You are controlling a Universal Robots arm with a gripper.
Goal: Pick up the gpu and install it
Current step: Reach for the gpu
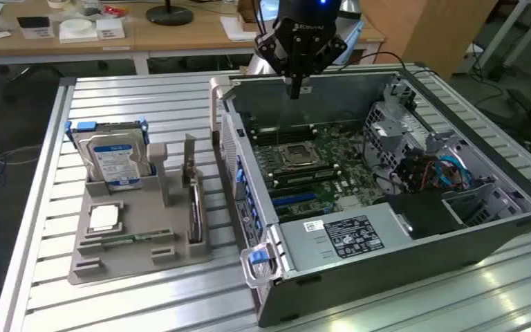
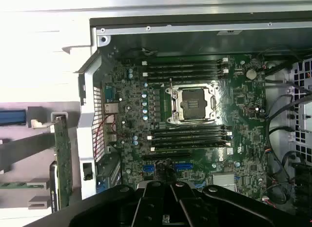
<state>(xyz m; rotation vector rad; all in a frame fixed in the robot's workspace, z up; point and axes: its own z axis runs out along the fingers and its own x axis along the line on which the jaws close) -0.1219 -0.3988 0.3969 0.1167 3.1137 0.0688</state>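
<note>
The gpu (image 1: 194, 202) stands on edge in a slot of the grey holder tray (image 1: 108, 259), to the exterior view's left of the open computer case (image 1: 413, 238). In the wrist view the gpu (image 2: 62, 161) shows edge-on as a green board beside the case wall. My gripper (image 1: 295, 91) hangs shut, holding nothing, above the far end of the case, well apart from the gpu. Seen from the wrist, the gripper (image 2: 165, 195) is over the motherboard (image 2: 195, 134), whose processor socket (image 2: 192, 104) is bare.
The tray also holds an upright silver hard drive with a blue label (image 1: 113, 160), a processor chip (image 1: 104, 217) and a memory stick (image 1: 127, 238). Cables and a drive cage (image 1: 431, 166) crowd the case's right side. A wooden desk (image 1: 108, 38) stands behind the slatted metal table (image 1: 146, 97).
</note>
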